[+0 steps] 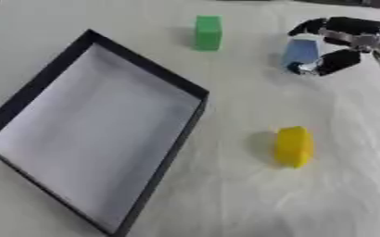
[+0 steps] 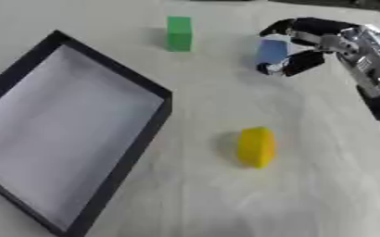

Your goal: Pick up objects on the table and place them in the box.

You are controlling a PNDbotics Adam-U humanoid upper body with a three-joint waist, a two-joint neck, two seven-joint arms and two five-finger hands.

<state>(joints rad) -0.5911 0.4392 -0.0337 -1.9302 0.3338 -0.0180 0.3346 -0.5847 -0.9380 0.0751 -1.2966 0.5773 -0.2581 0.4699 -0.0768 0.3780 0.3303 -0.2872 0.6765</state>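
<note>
One blue block (image 1: pixel 300 52) upright, long axis vertical, within the right robot hand (image 2: pixel 319 39), fingers open on either side of it.

The box (image 1: pixel 136 185) occupies the left half of the table (image 1: pixel 225 203) and sits askew – one corner points away from me, toward the far centre. Behind that far corner, slightly to its right, an upright block (image 1: pixel 208 32) stands on the table, apart from the box. To the right of the upright block, at the far right, my open right hand (image 2: pixel 323 44) is placed around a second block (image 1: pixel 300 52). A rounded object (image 1: pixel 294 146) lies nearer to me – right of the box, well in front of both blocks.
</note>
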